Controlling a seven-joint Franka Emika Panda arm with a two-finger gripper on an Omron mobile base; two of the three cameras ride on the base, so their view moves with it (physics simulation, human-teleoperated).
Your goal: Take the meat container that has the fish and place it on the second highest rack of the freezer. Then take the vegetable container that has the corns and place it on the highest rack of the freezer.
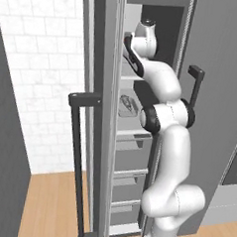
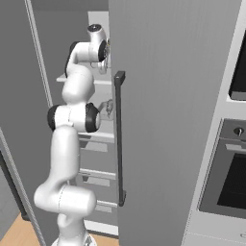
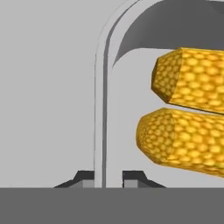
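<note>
In the hand view, my gripper [image 3: 108, 177] is shut on the pale rim of the vegetable container [image 3: 100, 109]. The corns [image 3: 183, 142] lie inside it, two yellow-orange cobs side by side. My arm reaches up into the open freezer [image 1: 147, 13], with the hand at the level of the highest rack [image 1: 132, 77]. The meat container with the fish [image 1: 127, 105] sits one level lower, on the second highest rack [image 1: 130, 134]. From the right base view, that container [image 2: 106, 108] shows just past my elbow, below the highest rack [image 2: 102, 81].
The freezer's open door [image 1: 100, 139], with its long black handle [image 1: 76, 162], stands edge-on close to my arm's left. A shut grey door [image 2: 173, 120] with a black handle [image 2: 118, 144] is at the right. A black wall oven [image 2: 230, 168] lies further right.
</note>
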